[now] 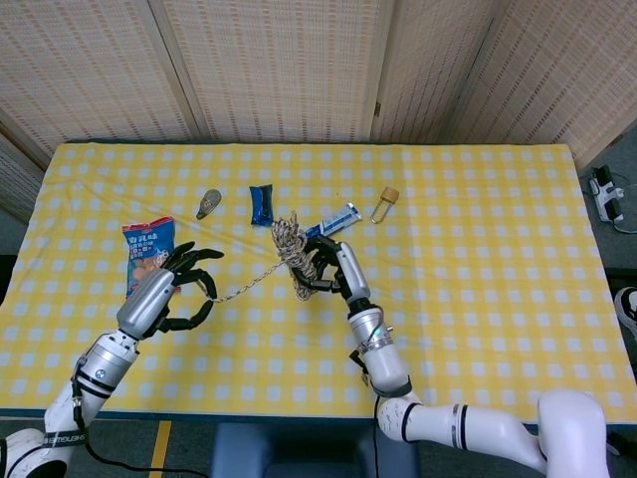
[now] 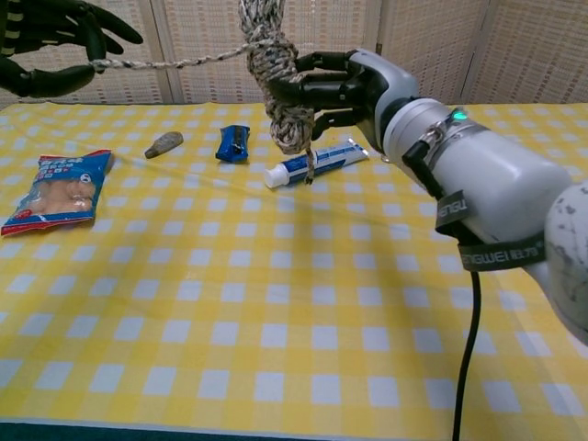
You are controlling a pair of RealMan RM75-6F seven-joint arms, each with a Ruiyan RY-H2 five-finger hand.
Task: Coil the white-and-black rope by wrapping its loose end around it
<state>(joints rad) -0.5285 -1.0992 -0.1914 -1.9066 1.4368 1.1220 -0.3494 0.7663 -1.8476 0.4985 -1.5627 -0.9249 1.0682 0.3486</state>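
Rope [image 1: 293, 253], speckled braided bundle gripped by right hand [image 1: 333, 271], strand pinched by left hand [image 1: 169, 295]

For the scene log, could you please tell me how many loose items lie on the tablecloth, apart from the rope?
5: a snack bag at the left, a small grey object, a blue packet, a toothpaste tube partly behind the rope in the head view, and a brass padlock. None seems hidden.

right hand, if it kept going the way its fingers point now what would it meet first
The right hand grips the rope bundle, fingers pointing toward the robot's left. Past the bundle, the taut strand leads to the left hand, so that hand likely comes first, though depth is unclear.
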